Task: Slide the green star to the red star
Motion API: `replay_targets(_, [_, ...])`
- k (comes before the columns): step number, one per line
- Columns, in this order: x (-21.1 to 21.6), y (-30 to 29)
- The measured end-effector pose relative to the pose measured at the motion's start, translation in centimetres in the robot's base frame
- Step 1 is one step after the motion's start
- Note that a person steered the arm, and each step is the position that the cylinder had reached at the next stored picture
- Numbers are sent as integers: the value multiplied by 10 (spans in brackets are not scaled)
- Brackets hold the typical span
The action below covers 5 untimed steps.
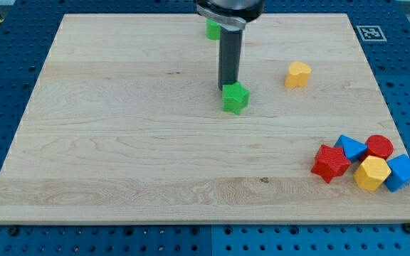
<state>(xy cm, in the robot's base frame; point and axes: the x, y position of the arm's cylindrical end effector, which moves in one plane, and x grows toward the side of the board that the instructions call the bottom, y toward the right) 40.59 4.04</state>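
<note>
The green star (pixel 235 97) lies near the middle of the wooden board, slightly toward the view's top. My tip (pixel 226 87) stands at its upper left edge, touching or almost touching it. The red star (pixel 330 163) lies at the view's lower right, at the left end of a cluster of blocks. It is far from the green star, down and to the right.
Beside the red star are a blue block (pixel 350 148), a red cylinder (pixel 379 146), a yellow hexagonal block (pixel 371 173) and another blue block (pixel 403 172). A yellow block (pixel 297 74) lies right of the tip. A green block (pixel 212 29) shows behind the rod at the top.
</note>
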Motion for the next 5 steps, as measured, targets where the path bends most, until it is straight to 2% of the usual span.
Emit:
replay_targets(3, [81,31])
replay_targets(5, [126,27])
